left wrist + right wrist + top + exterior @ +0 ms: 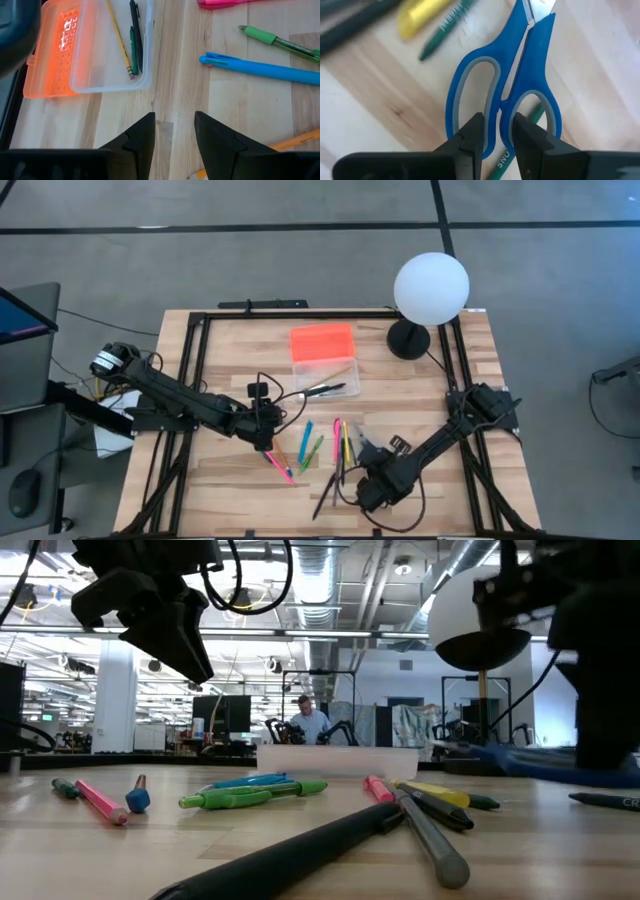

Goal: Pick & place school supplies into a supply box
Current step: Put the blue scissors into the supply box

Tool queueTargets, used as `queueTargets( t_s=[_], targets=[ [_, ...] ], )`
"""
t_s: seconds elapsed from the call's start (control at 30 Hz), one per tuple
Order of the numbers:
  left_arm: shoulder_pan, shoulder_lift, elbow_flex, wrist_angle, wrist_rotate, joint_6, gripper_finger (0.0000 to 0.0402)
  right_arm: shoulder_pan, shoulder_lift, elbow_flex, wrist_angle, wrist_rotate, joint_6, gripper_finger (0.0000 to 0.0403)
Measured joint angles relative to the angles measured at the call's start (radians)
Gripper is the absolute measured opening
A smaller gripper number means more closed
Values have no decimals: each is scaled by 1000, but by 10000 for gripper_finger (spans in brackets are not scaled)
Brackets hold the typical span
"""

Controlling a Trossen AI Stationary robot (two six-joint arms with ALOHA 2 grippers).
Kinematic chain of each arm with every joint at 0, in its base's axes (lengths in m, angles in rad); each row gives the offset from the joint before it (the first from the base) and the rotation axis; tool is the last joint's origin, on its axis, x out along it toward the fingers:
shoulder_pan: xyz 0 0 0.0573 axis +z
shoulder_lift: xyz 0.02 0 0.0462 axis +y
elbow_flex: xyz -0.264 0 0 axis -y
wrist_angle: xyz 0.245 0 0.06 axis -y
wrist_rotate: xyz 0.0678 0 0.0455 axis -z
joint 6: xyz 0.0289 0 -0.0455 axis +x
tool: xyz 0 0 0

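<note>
Right claw [497,131] pinches the blue scissors [502,85] low over the table; left claw [173,131] hovers part-open, empty

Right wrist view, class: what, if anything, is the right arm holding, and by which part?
The right gripper holds the blue-handled scissors, its fingers closed on the handle between the two finger loops.
</note>
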Motion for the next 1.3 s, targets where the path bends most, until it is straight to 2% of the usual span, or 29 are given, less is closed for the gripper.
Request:
queueTargets(
  t_s=[0.27,0.6,0.73,1.0,1.3],
  targets=[
    [-10,0,-7,-94,-5,-92,133,-63,-2,64,-89,98,-270,72],
    [-86,0,-112,-101,-48,-271,133,-265,-3,120,-193,202,-711,72],
    [-117,0,-138,-102,-50,-339,133,-381,-3,122,-190,204,-915,72],
    [-151,0,-146,-108,-53,-375,133,-583,-4,122,-167,205,-1096,72],
    [-151,0,-146,-110,-50,-380,133,-676,-5,122,6,197,-1314,72]
  ],
)
